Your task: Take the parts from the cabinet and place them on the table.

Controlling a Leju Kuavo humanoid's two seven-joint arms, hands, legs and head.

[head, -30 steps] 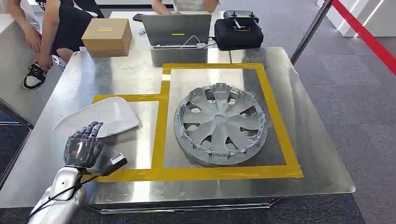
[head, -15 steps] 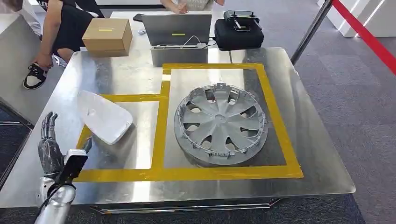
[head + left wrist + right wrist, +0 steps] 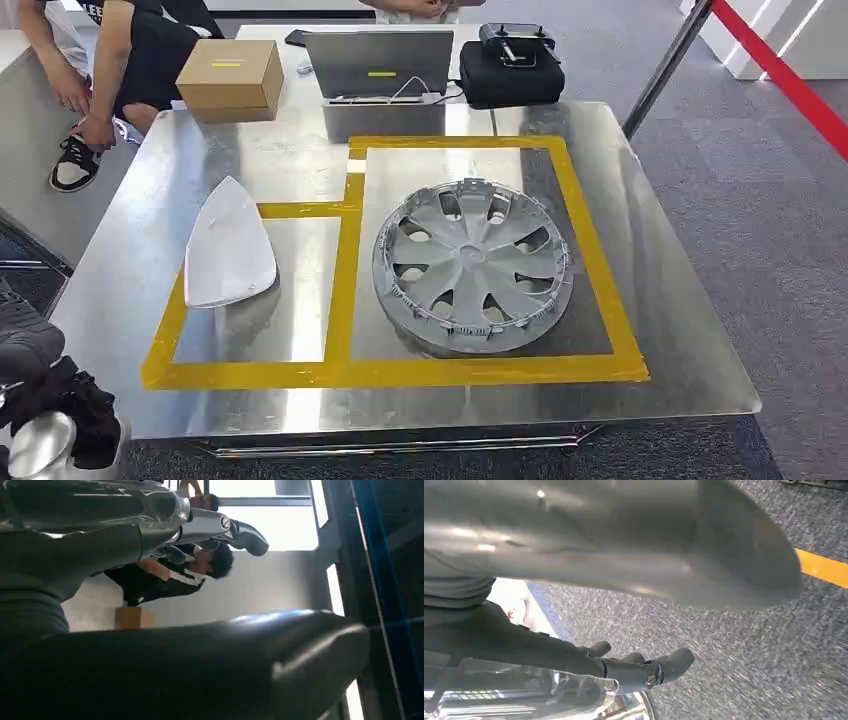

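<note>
**Both parts lying on the table, robot hands empty**

The white panel is resting across the left taped box's edge; the wheel cover is lying inside the right one. The left robot hand and right robot hand are hanging released, fingers loose. Returning to the cabinet, arms should be staying clear of the table edge.

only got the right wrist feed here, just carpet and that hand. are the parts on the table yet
Observer: yes, the wheel cover lies flat inside the bigger yellow-taped square on the table.
Operator: and the white one
Observer: the white panel is on the table too, overlapping the left tape line of the smaller square.
Operator: left hand holding anything
Observer: no, the left hand is empty, fingers stretched out.
</note>
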